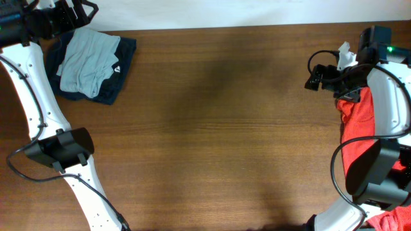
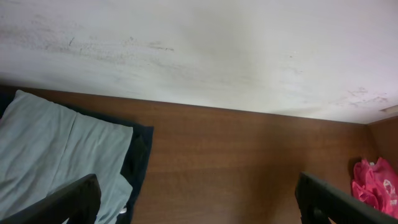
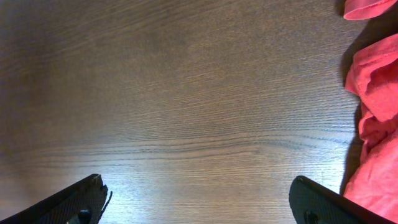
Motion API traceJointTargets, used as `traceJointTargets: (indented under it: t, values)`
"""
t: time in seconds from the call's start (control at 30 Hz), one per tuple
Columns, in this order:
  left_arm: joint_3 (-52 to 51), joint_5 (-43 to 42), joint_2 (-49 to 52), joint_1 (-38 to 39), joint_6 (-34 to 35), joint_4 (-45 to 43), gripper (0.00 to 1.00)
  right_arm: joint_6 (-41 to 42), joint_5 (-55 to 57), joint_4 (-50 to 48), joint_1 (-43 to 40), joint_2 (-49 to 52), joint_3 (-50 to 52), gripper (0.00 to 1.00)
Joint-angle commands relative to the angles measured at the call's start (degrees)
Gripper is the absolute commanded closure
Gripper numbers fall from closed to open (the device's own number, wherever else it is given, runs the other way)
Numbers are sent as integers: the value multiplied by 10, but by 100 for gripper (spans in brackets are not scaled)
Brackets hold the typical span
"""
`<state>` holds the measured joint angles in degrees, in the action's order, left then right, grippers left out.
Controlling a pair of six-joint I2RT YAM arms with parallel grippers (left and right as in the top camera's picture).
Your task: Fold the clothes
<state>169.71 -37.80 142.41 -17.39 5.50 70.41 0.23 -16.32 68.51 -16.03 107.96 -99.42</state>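
Table (image 3: 186, 93), red T-shirt (image 3: 376, 155) beside right pincer (image 3: 196, 182)

No text, brand or no. could be read in any view. Only a small white mark (image 1: 117, 68) stood on the dark shirt (image 1: 126, 54), near its edge, too small to tell if logo or label.

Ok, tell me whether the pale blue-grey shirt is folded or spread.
Folded: the blue-grey shirt lies as a compact rectangle atop a dark garment.
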Motion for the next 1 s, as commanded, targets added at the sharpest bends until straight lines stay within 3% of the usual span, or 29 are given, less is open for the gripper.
traceJointTargets:
  t: [0.0,0.33,0.67,0.97]
  values:
    - [-2,3,3,-1,3,0,1,3,7,-2,9,-80,-2,1]
    - [-2,3,3,-1,3,0,1,-6,19,-4,73,-359,-2,1]
    - [-2,3,3,-1,3,0,1,-8,63,-17,202,-594,7,2]
    - [-2,3,3,-1,3,0,1,-8,69,-123,244,-837,214,1]
